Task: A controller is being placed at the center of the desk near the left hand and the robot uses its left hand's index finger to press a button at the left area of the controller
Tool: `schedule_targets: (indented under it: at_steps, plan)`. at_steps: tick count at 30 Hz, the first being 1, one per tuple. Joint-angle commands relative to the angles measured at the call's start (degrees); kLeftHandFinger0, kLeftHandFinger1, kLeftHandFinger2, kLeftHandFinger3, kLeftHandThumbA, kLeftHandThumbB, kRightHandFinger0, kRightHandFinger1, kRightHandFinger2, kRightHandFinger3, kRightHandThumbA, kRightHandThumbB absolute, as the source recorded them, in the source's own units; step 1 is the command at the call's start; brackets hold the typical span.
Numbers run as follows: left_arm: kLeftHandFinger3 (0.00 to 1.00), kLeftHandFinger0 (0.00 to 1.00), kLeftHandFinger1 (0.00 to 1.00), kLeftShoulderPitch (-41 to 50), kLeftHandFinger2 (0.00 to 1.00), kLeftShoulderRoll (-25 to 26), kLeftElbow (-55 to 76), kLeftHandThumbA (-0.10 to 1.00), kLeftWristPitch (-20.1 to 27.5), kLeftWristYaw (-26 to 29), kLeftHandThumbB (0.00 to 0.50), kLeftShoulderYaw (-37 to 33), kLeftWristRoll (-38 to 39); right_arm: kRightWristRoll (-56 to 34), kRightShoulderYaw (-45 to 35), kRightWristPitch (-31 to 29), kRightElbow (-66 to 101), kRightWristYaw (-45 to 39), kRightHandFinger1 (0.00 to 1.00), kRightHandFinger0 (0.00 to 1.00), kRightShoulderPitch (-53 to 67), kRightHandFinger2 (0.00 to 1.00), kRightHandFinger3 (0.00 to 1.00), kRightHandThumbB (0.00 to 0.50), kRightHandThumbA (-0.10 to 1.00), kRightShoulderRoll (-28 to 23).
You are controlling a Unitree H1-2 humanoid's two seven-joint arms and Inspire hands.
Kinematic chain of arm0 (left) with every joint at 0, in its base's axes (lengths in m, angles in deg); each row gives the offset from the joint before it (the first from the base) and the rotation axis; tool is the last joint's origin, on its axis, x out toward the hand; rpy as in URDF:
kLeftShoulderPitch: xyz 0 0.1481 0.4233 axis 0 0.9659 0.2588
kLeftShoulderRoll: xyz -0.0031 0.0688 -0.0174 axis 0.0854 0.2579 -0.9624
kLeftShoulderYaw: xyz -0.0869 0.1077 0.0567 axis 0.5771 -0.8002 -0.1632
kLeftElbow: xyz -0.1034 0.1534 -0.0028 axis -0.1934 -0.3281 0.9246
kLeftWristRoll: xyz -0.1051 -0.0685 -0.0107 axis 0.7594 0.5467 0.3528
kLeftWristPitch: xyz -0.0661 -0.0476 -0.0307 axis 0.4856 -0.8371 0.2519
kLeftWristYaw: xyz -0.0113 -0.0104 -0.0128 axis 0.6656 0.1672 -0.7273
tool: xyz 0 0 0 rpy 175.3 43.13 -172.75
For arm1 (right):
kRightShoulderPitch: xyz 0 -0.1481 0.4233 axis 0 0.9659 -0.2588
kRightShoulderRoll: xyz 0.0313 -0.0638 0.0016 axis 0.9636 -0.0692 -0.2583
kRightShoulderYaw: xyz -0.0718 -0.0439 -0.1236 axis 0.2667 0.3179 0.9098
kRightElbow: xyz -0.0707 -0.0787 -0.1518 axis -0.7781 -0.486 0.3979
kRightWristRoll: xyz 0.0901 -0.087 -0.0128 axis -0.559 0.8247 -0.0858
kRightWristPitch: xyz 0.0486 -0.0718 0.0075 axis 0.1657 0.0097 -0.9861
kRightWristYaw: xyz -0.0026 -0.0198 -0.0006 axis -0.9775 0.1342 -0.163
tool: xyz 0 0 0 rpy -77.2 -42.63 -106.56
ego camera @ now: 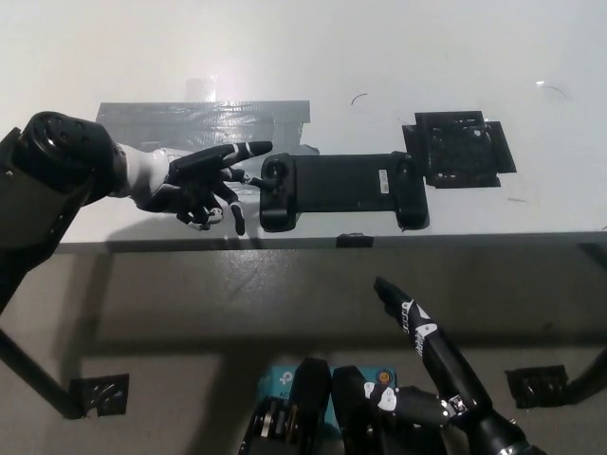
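A: Largest first. The desk (114,57), white top, fills the upper half of the head view; its front edge runs straight across the middle.

B: On it?

A: A grey tape patch (204,118) at upper left of centre. A black square pad (459,150) to the right. The controller (341,188), long and black, lies flat near the front edge, about mid-desk, its right end just beside the pad.

B: Hands?

A: The left hand (194,182) is over the desk at the controller's left end, holding nothing, fingers spread, one finger (245,150) stretched toward the left grip; its tip is very close, contact not clear. The right hand (422,332) sits low, below the desk edge, well apart from the controller, fingers extended and empty.

B: Smallest?

A: A round button (275,170) on the controller's left part.
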Motion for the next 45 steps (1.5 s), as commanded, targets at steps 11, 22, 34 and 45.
schedule_targets:
  at_steps: [11,22,34,45]
  plan:
    - [1.00,0.00,0.13,-3.73,0.38,-1.14,-2.41,1.00,-1.14,1.66,0.469,3.25,-2.20,0.20,0.13,-1.14,2.33,-0.82,1.00,1.00,-0.71,1.00,1.00,0.234,0.79,0.14]
    - [1.00,0.00,0.01,-3.81,0.24,-2.92,-3.79,1.00,-1.14,1.15,0.470,4.79,-3.84,-0.05,0.03,-0.68,2.75,-0.92,1.00,1.00,-0.83,1.00,1.00,0.232,0.78,0.23]
    - [1.00,0.00,0.22,-3.29,0.52,-3.36,-4.07,1.00,-1.14,1.03,0.461,6.07,-5.30,-0.17,-0.13,-0.40,3.21,-0.90,1.00,1.00,-1.10,1.00,1.00,0.221,0.75,0.36]
    - [1.00,0.05,0.30,-2.88,0.62,-3.76,-3.65,1.00,-1.14,-0.12,0.468,6.24,-6.55,-0.67,-0.23,-0.60,2.86,-1.08,1.00,1.00,-1.20,1.00,1.00,0.228,0.76,0.41]
